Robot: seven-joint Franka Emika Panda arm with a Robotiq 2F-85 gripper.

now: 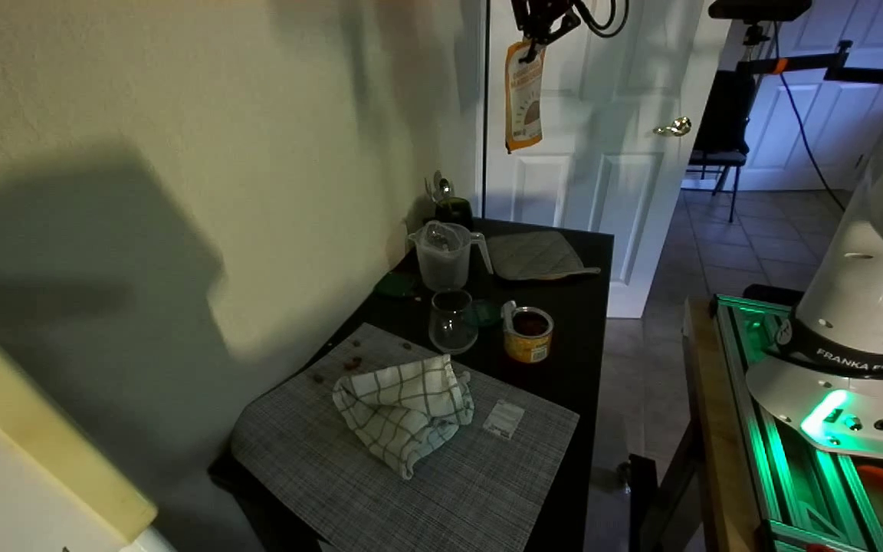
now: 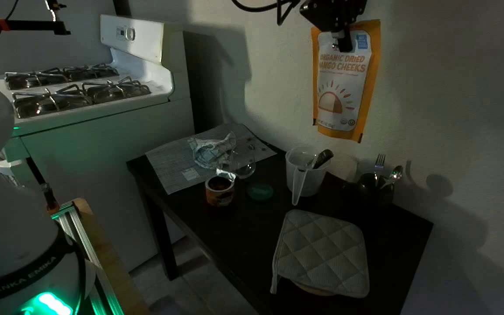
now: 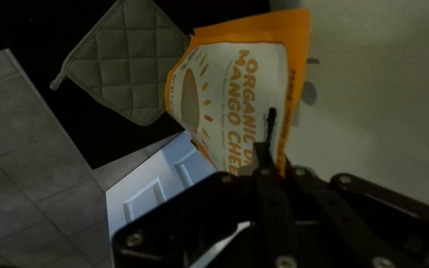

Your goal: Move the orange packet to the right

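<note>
The orange packet is a flat pouch with a white label reading organic dried mango cheeks. It hangs in the air high above the table in both exterior views (image 1: 523, 103) (image 2: 341, 87). My gripper (image 1: 533, 54) is shut on its top edge, and one finger also shows across the label in an exterior view (image 2: 344, 41). In the wrist view the packet (image 3: 233, 89) stretches away from the gripper (image 3: 274, 160), its edge pinched between the fingers. The far finger is mostly hidden behind the packet.
The black table (image 2: 243, 245) bears a quilted pot holder (image 2: 326, 253), a measuring jug (image 2: 306, 175), a cutlery holder (image 2: 372, 188), an open can (image 2: 220, 192), a glass (image 1: 453, 326), a green lid (image 2: 260, 191) and a checkered cloth (image 1: 407, 406) on a grey mat (image 1: 441, 498). A wall stands along the table's back.
</note>
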